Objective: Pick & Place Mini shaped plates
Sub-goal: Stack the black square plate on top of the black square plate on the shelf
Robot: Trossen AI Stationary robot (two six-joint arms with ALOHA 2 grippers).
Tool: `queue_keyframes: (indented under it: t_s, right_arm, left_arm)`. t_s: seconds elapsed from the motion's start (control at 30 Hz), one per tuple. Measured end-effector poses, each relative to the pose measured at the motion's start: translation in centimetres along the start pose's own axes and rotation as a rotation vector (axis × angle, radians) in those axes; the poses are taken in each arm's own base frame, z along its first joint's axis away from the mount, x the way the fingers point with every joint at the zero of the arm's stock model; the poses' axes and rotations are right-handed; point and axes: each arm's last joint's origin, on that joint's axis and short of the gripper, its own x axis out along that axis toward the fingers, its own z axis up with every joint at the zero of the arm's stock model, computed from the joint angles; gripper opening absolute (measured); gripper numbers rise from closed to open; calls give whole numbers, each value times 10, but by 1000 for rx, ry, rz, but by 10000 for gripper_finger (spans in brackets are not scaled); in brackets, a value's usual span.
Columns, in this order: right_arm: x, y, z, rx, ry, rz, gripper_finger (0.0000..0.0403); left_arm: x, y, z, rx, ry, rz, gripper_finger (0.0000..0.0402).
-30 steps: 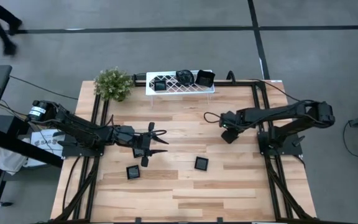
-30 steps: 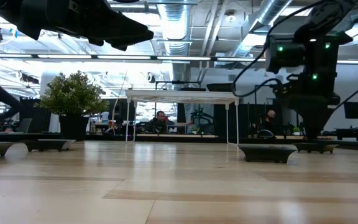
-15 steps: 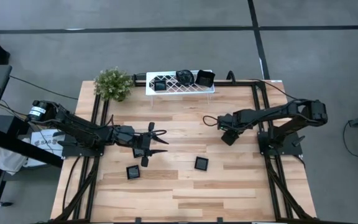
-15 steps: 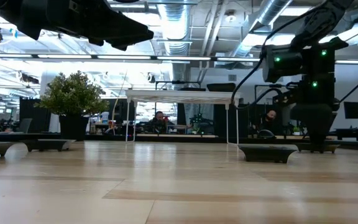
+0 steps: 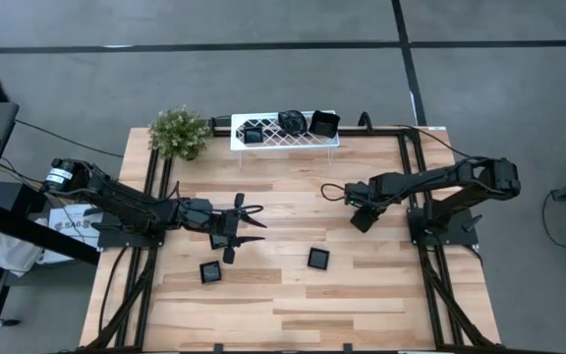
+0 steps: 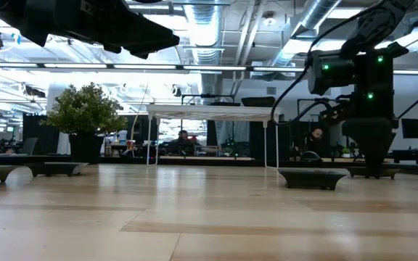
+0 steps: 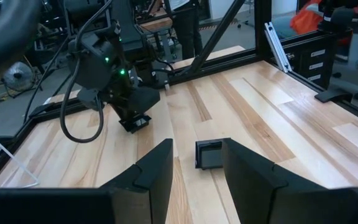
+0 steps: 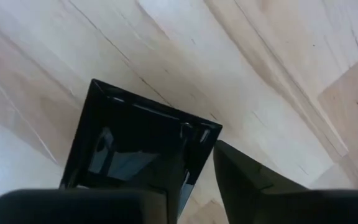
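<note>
Three plates [image 5: 289, 125] sit on the white rack [image 5: 263, 141] at the table's far edge, so part of the job looks done. Two square plates [image 5: 318, 259] lie loose on the wood near the middle, and a third sits under the right gripper [image 5: 360, 218]. Left to go: at least those three.

The right wrist view shows what the overhead hides: a glossy square plate [image 8: 135, 146] with one finger [image 8: 253, 183] over its rim (grip not confirmed, jaws part open). The left gripper [image 7: 194, 171] hovers with fingers apart, empty, a plate just beyond it.
</note>
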Motion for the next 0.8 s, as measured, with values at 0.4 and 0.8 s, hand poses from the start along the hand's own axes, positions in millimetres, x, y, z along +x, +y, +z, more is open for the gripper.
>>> queue_keyframes:
  t_s: [0.4,0.8]
  right_arm:
    - [0,0,0,-7,-2,-1,49]
    - [-4,0,3,-20,-6,2,28]
  left_arm:
    - [0,0,0,0,0,1,140]
    - [0,0,0,0,-2,1,140]
